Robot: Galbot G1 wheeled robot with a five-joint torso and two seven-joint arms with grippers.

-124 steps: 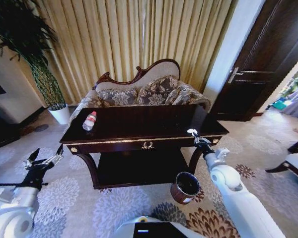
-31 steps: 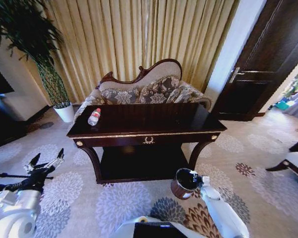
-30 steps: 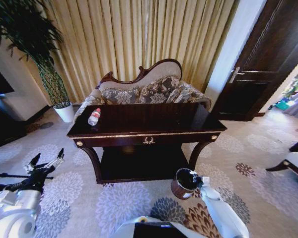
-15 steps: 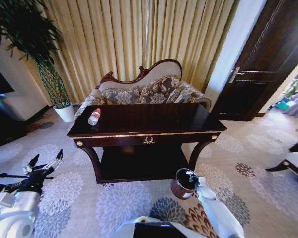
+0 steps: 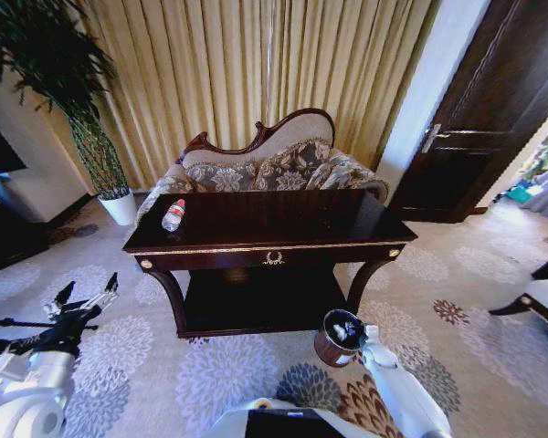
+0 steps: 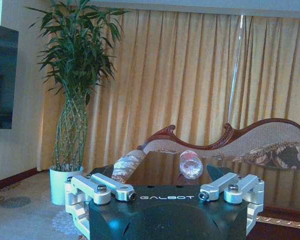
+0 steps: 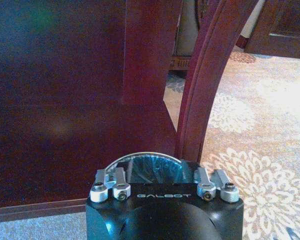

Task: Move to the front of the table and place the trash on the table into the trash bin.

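I stand in front of the table (image 5: 283, 228), facing its long front edge with the gold ornament at centre.

Right gripper (image 5: 353, 334): positioned low, directly above the bin (image 5: 333, 347), at the bin's open mouth. In the right wrist view the gripper's finger links are spread apart over the bin rim (image 7: 140, 156), so the jaws stand open with nothing between them. The bin stands on the carpet, just beside the table's right front leg (image 7: 210, 75) and near the lower shelf (image 5: 256, 306). Small pale items lie inside the bin; I cannot tell what they are.

Left gripper (image 5: 80, 304): held out to my left, above the carpet, well apart from the table. Its fingers (image 5: 105, 287) are spread, jaws open, holding nothing. In the left wrist view the gripper (image 6: 165, 192) points toward the table's left end.

Bottle (image 5: 173, 215): lies on its side on the tabletop, near the left end, red cap toward the sofa (image 5: 265, 169). In the left wrist view the bottle (image 6: 191, 164) shows end-on, its reflection visible in the glossy surface.

A potted plant (image 5: 110, 205) stands on the floor beyond the table's left end, beside the curtain (image 5: 256, 73).
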